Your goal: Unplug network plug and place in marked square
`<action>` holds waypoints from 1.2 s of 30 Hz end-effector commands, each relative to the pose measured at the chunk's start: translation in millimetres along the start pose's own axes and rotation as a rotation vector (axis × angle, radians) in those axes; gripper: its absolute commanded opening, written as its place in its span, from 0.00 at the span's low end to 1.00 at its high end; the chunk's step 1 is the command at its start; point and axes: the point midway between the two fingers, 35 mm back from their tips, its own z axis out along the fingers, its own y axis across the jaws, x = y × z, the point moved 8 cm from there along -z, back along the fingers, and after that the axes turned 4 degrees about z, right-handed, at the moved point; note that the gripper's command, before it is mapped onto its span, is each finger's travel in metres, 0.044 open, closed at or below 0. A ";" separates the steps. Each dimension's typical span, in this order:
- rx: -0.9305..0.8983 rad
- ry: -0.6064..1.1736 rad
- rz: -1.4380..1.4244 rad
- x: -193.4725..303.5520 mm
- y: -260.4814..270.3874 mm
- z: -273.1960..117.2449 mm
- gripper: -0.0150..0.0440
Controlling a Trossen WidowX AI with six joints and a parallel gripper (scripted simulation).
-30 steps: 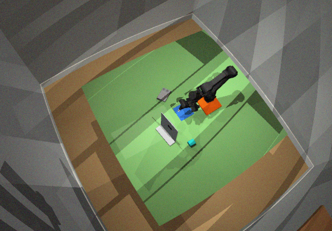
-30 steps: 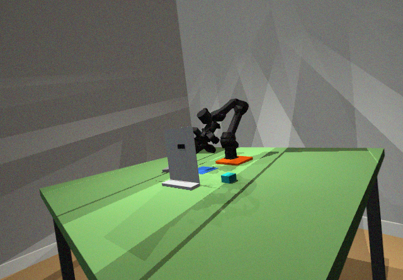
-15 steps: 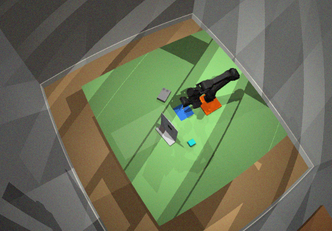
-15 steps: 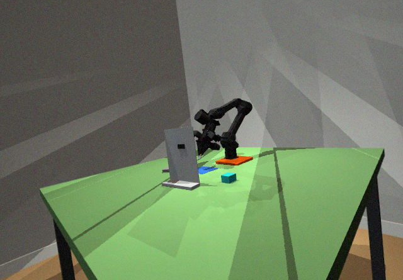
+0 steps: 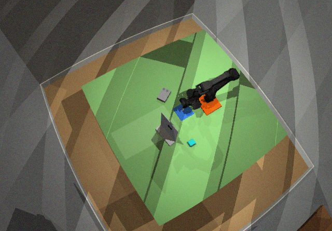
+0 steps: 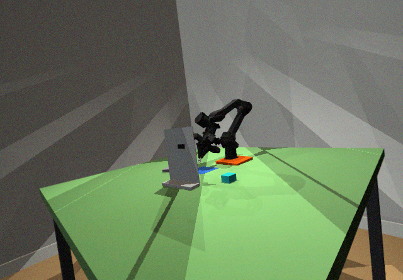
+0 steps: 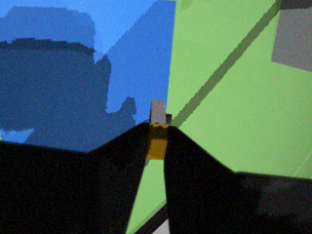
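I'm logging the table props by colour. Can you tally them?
Grey: 2 (panel, small plate)
Blue: 1 (square)
Orange: 1 (base pad)
Cyan: 1 (block)
Yellow-grey: 1 (plug in gripper)
Total: 6

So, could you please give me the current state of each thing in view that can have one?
End effector: shut on the plug, pointing down above the table.
Plug: out of the socket, held between the fingers, near the blue square's edge.
Socket: vacant, a dark slot in the panel.
Panel: upright on its grey base.
Blue square: flat on the table, nothing visibly on it.
Cyan block: resting on the table, apart from the panel.
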 end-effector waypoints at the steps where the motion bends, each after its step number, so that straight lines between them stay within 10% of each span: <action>1: -0.008 -0.002 -0.001 0.1 3.4 5.4 0.25; 36: -0.009 -0.002 0.000 0.5 26.4 33.8 0.25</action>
